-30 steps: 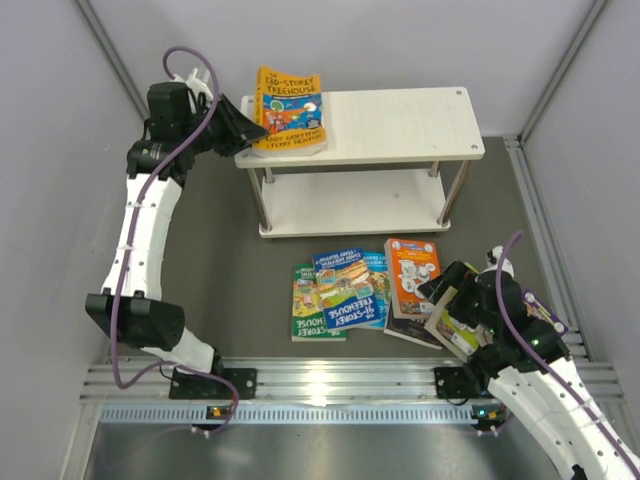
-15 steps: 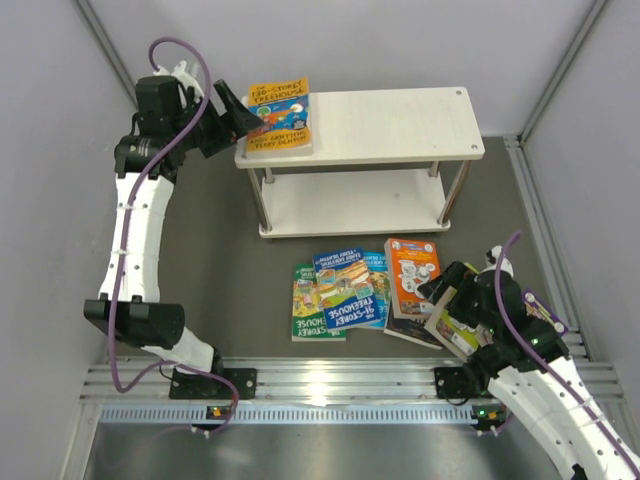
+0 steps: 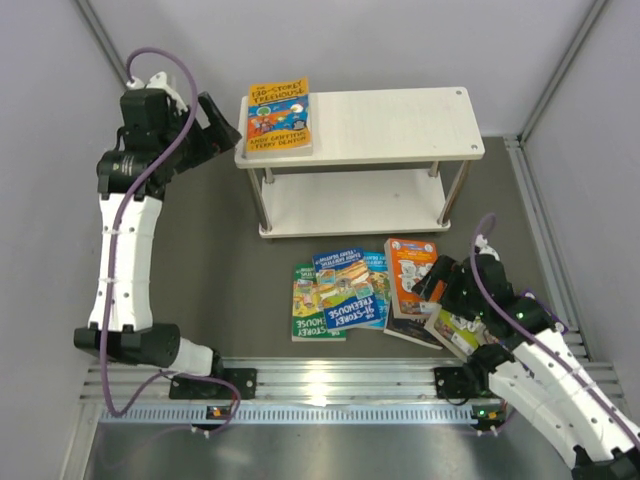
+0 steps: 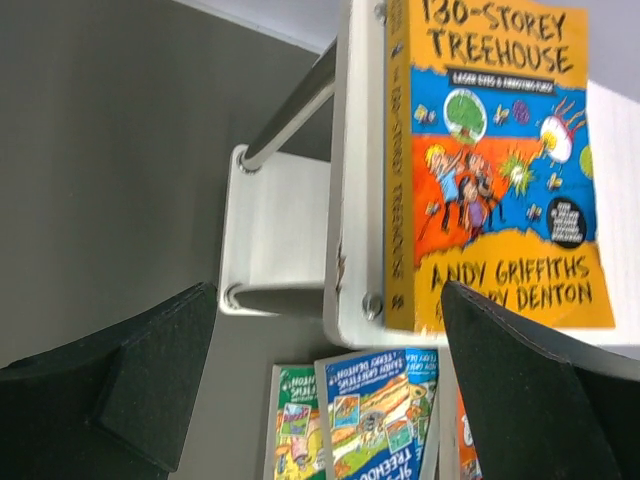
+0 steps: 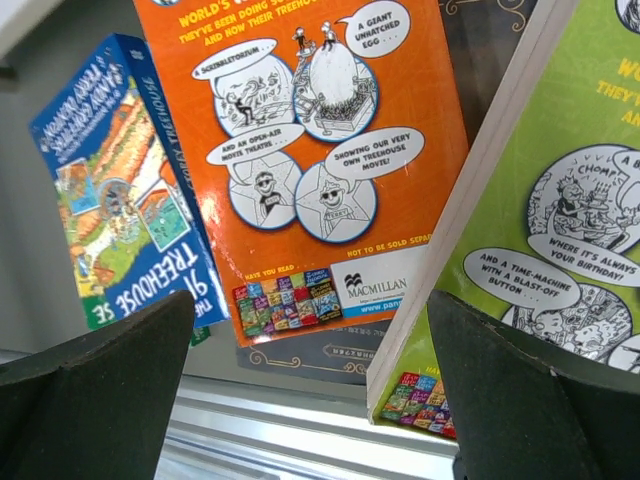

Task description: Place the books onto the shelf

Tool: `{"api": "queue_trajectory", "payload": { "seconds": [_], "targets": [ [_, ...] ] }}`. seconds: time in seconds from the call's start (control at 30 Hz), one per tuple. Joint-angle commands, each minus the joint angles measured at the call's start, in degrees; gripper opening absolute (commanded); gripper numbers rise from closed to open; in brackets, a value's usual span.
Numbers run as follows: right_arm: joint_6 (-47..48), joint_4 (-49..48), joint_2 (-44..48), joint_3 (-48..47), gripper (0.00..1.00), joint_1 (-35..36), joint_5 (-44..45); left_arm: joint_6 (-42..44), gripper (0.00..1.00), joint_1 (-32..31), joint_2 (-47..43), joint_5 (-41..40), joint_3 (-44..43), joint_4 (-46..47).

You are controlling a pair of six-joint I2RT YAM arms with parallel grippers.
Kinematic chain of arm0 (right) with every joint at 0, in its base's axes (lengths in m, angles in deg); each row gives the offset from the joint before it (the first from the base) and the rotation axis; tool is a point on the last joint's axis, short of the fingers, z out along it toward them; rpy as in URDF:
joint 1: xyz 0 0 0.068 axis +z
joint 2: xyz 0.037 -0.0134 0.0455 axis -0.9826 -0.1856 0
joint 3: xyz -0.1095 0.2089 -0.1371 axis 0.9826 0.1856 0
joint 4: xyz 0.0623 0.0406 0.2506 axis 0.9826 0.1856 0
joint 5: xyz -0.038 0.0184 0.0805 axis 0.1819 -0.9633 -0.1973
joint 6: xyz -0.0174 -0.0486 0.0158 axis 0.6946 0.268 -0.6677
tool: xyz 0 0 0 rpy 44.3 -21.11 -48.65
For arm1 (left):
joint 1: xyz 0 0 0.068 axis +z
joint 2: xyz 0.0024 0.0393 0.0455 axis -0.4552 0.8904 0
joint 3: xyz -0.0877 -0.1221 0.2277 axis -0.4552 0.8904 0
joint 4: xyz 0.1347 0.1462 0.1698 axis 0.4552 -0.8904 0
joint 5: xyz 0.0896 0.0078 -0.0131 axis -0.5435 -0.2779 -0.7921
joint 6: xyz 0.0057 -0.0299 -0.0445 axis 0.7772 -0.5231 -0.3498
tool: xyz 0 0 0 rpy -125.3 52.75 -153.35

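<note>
Yellow book (image 3: 278, 117) flat on shelf (image 3: 400, 125); left end effector (image 4: 325, 300) spread.

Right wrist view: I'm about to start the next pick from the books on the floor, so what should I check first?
1. Yellow book lying flat on the top board of the shelf: ok.
2. Left gripper open and apart from that book: ok.
3. Right gripper open: ok.
4. One book alone between its fingers: not ok. The orange book and the lime book both show there.
5. Lime book lying flat: cannot tell.
6. Bare board right of the yellow book for another: ok.
</note>
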Motion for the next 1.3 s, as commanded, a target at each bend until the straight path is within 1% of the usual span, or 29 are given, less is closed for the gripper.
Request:
{"api": "queue_trajectory", "payload": {
  "seconds": [0.0, 0.1, 0.13, 0.17, 0.2, 0.23, 0.27, 0.3, 0.37, 0.4, 0.47, 0.5, 0.57, 0.6, 0.67, 0.7, 0.83, 0.9, 1.0, 1.1, 1.2, 1.23, 1.27],
  "targets": [
    [5.96, -2.44, -9.35, -6.44, 1.0, 0.74, -0.4, 1.33, 0.99, 0.17, -5.46, -2.22, 4.67, -0.47],
    [7.81, -0.68, -15.61, -12.06, 1.0, 3.37, 3.72, 1.25, 0.98, 0.25, -9.15, -1.69, 11.0, 0.49],
    [8.95, -0.33, -19.55, -15.12, 1.0, 4.59, 6.52, 1.16, 0.98, 0.25, -10.64, -1.51, 12.32, 0.67],
    [9.31, 0.02, -21.42, -16.54, 1.0, 7.3, 7.85, 1.16, 0.98, 0.25, -11.35, -1.34, 14.51, 0.76],
    [9.92, 0.2, -25.18, -18.04, 1.0, 8.81, 9.52, 1.16, 0.98, 0.25, -12.05, -0.9, 15.49, 0.67],
    [10.1, 0.37, -26.95, -20.84, 1.0, 10.04, 11.8, 1.16, 0.98, 0.25, -13.19, -0.63, 17.24, 0.67],
    [10.19, 0.63, -28.97, -22.26, 1.0, 12.4, 12.86, 1.24, 0.98, 0.17, -13.81, -0.54, 18.13, 0.67],
    [10.45, 0.72, -32.82, -23.49, 1.0, 13.47, 14.01, 1.33, 0.98, 0.17, -14.34, -0.54, 18.92, 0.58],
    [10.63, 1.34, -36.53, -26.92, 1.0, 15.49, 16.73, 1.25, 0.98, 0.17, -15.75, -0.46, 20.94, 0.41],
    [10.89, 1.6, -40.29, -27.97, 1.0, 15.94, 17.52, 1.16, 0.98, 0.17, -16.28, -0.28, 21.56, 0.32],
    [10.98, 2.57, -44.09, -31.31, 1.0, 17.6, 20.68, 0.37, 0.98, 0.17, -17.59, 0.77, 23.31, 0.23],
    [11.16, 4.31, -48.03, -34.02, 1.0, 18.83, 23.83, -0.16, 0.97, 0.17, -18.3, 1.64, 24.45, 0.23],
    [11.68, 5.73, -52.09, -36.67, 1.0, 20.06, 26.57, -0.51, 0.97, 0.08, -19.09, 2.35, 25.07, 0.14],
    [12.03, 7.04, -55.85, -37.9, 1.0, 20.51, 27.89, -0.6, 0.97, -0.1, -19.35, 2.36, 25.51, 0.14],
    [12.39, 8.28, -59.39, -41.25, 1.0, 21.65, 31.06, -0.6, 0.97, -0.36, -20.23, 2.53, 26.39, -0.21],
    [12.13, 9.15, -62.88, -42.3, 1.0, 21.83, 32.02, -0.43, 0.97, -0.36, -20.76, 2.36, 26.48, -0.47],
    [12.13, 13.63, -70.37, -47.39, 1.0, 23.06, 36.76, -0.07, 0.97, -0.71, -21.81, 1.92, 27.1, -1.44],
    [11.43, 15.57, -73.71, -48.46, 1.0, 23.32, 38.79, 0.01, 0.97, -0.89, -22.43, 2.0, 27.36, -1.7],
    [10.81, 17.77, -76.01, -49.6, 1.0, 23.41, 42.04, 0.89, 0.97, -1.33, -22.87, 0.96, 27.45, -2.14],
    [10.54, 18.39, -76.8, -48.91, 1.0, 23.5, 42.76, 1.33, 0.98, -2.03, -22.7, -0.01, 27.36, -2.4],
    [10.11, 18.48, -77.86, -48.03, 0.91, 23.5, 42.58, 1.77, 0.98, -2.73, -22.44, -0.45, 27.1, -2.49],
    [10.02, 18.48, -78.21, -47.85, 0.81, 23.5, 42.58, 1.86, 0.98, -3.0, -22.35, -0.8, 26.84, -2.58],
    [9.58, 18.39, -78.47, -47.76, 0.73, 23.5, 42.49, 1.95, 0.98, -3.26, -22.26, -0.89, 26.75, -2.58]
  ]
}}
